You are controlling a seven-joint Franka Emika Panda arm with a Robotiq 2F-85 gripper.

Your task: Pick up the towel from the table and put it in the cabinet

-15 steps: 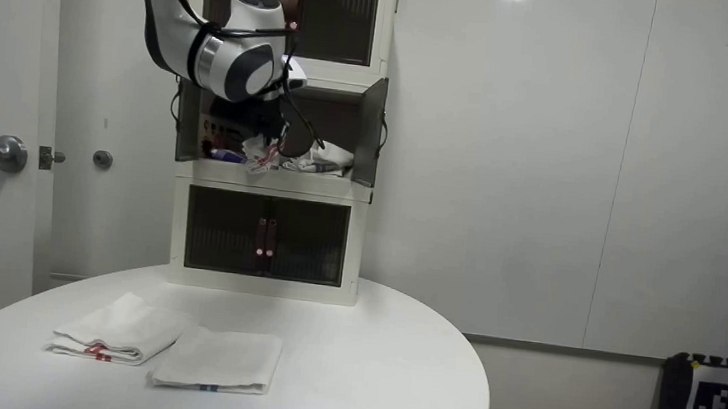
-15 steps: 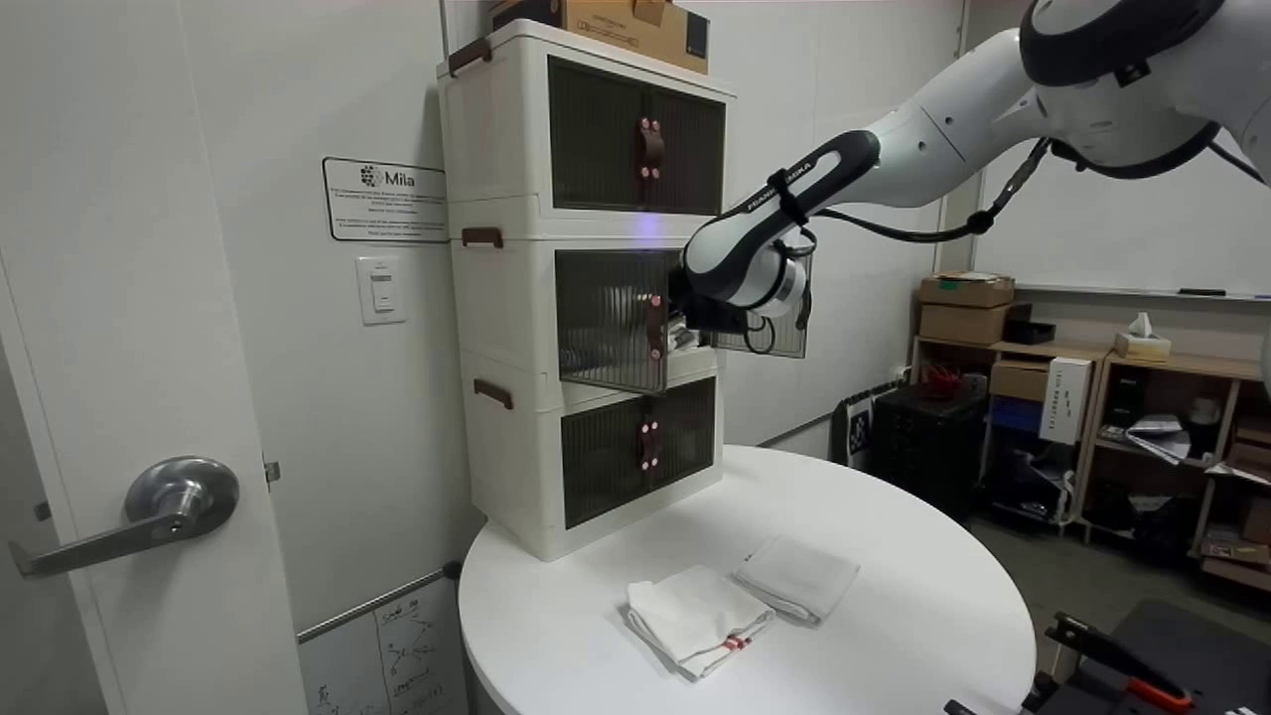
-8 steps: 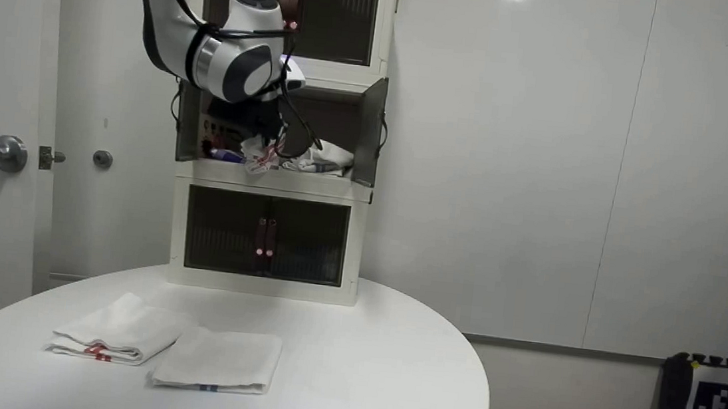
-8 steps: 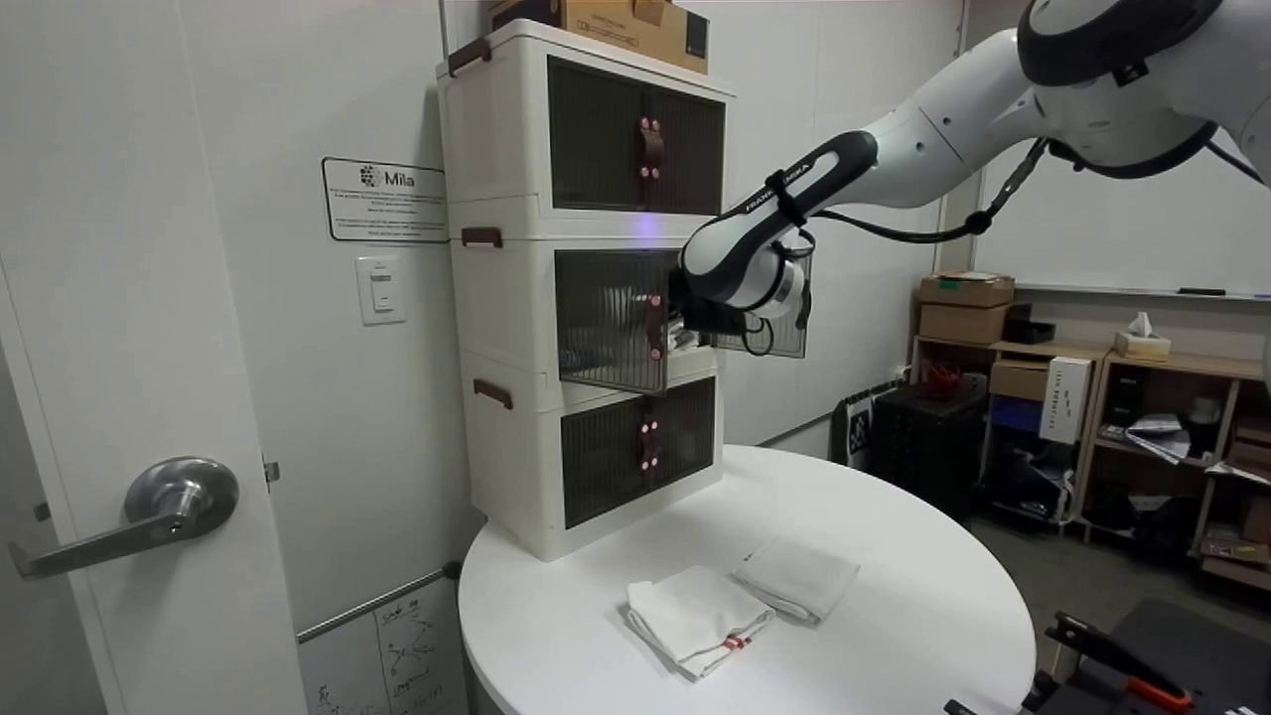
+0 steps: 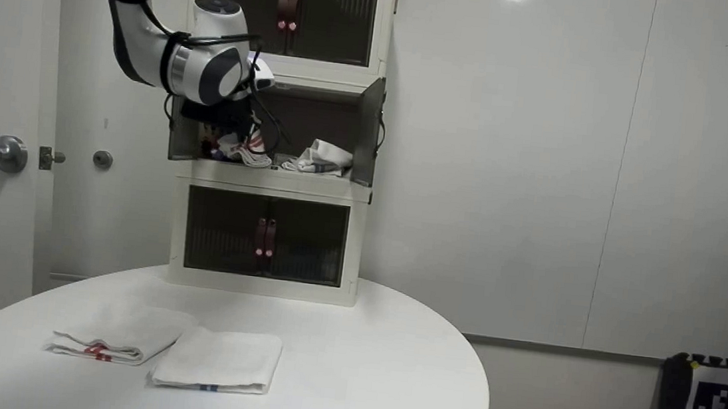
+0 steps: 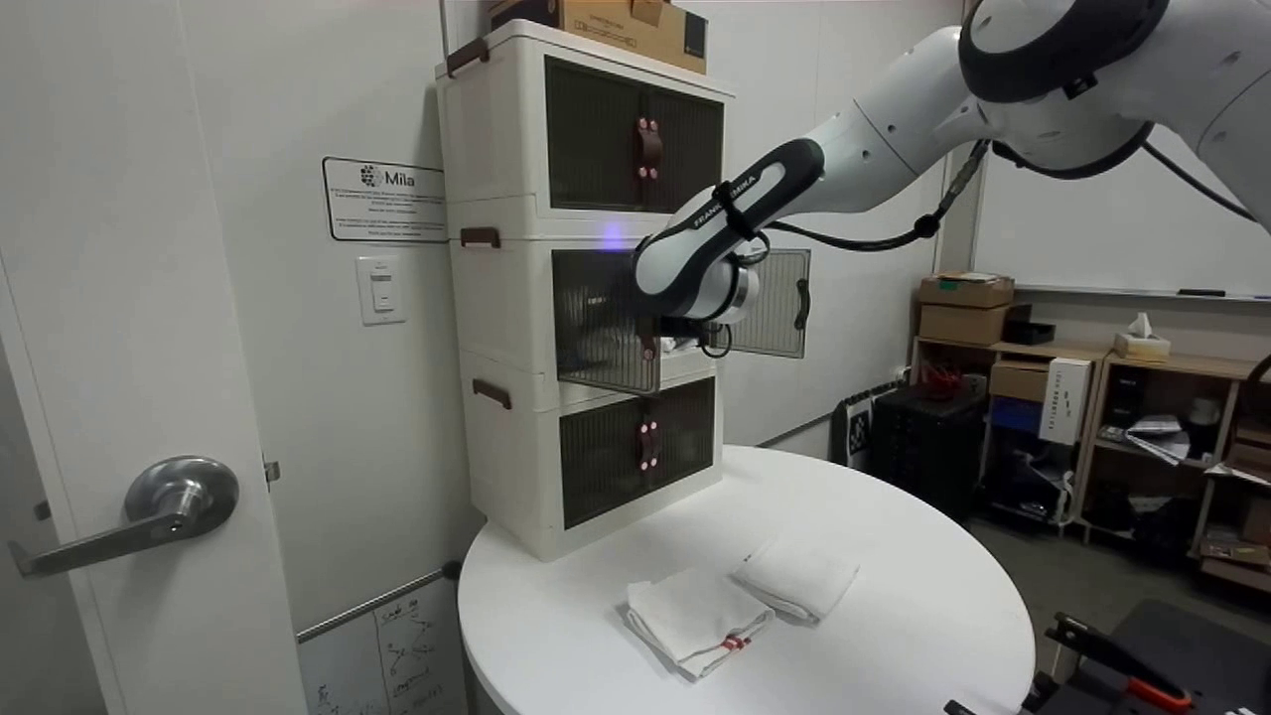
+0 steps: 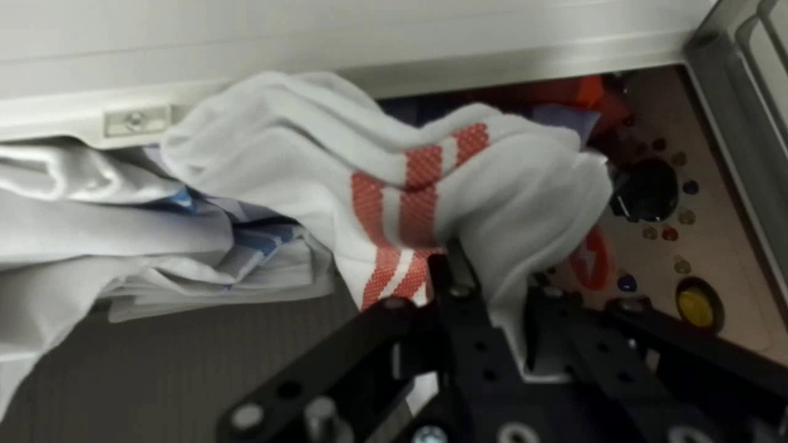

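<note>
In an exterior view, a three-tier white cabinet is stood at the far edge of a round, cornerless table, its middle doors swung outward, presumably so that the compartment can be reached. Inside that compartment, near the front lip, the red-striped towel is held. It is pinched by the gripper: its white folds are bunched between the fingers, a grip likely meant to keep soft cloth from slipping while the striped part drapes. A loosely folded blue-marked cloth is laid beside it, so the setting-down spot seems chosen to keep both together. Whether its weight is taken by anything beneath cannot be told. On the table, a red-marked cloth is placed toward the left edge, and a neatly squared cloth just beside it, toward the near edge, perhaps as spares awaiting storage.
</note>
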